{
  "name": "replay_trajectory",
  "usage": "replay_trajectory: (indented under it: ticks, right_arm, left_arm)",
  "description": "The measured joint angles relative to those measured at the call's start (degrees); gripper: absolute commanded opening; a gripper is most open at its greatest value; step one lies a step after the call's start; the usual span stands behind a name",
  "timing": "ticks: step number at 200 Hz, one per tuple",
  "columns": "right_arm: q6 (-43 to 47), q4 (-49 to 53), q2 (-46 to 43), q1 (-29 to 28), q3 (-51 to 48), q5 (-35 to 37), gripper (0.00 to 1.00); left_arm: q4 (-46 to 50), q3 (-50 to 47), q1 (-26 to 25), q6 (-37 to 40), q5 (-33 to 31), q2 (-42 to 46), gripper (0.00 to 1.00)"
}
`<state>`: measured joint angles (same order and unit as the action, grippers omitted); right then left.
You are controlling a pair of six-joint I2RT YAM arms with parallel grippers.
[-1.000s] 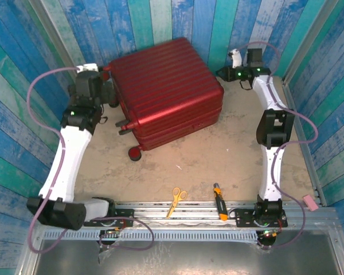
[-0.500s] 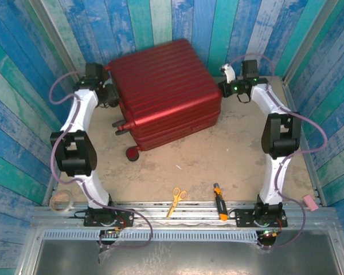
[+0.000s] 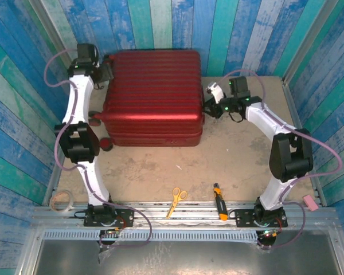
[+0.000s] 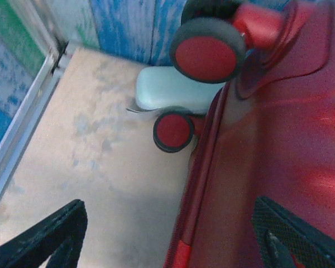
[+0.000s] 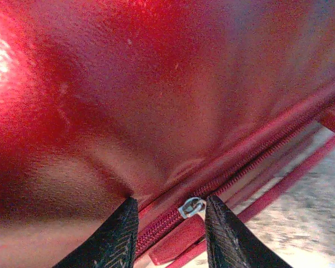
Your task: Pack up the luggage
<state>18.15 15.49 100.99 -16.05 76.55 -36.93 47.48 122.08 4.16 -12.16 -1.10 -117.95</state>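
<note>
as its jaws stand slightly apart, the right gripper (image 5: 172, 202) straddles a silver zip pull (image 5: 191, 207) on the seam of the luggage (image 3: 152, 86). the left gripper (image 4: 170, 204) gapes wide, empty, near two wheels (image 4: 207, 51). the closed luggage lies flat on the table (image 3: 241, 166) by the far wall, between both arms.

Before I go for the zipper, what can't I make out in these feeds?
All views: inside of the luggage, lid down over it.
Left wrist: pale object behind the wheels, partly covered, unidentifiable.
Right wrist: zipper pull within the right gripper, contact unclear; track cut off by the frame edge.
Top view: left gripper fingertips hidden under its own body.
</note>
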Motion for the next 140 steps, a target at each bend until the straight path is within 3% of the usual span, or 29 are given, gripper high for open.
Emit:
replay_trajectory:
  ticks: [21,52,91,111,140]
  right_arm:
    - [-0.5,0.0,-2.3,-3.7,-2.4,-0.5,0.4]
    - [-2.5,-0.8,-7.7,-7.3,-5.3,1.6,0.48]
    - [-3.9,-3.0,-17.1,-6.6,-9.3,10.2,0.55]
    - [-2.9,-3.8,-19.9,-5.6,-12.7,11.6,0.6]
    - [-0.1,-4.6,-18.4,-5.5,-17.4,10.8,0.64]
  left_arm:
    - [-0.6,1.7,-3.7,1.2,4.4,-0.4,0.86]
    - [-3.0,3.2,-8.5,2.4,6.0,-0.4,0.88]
    - [-4.7,2.3,-8.9,2.1,1.4,1.1,0.99]
    - [-7.2,-4.3,-8.3,1.6,-2.4,7.7,0.98]
    - [-12.5,-22.8,-8.0,1.0,-4.0,27.8,0.98]
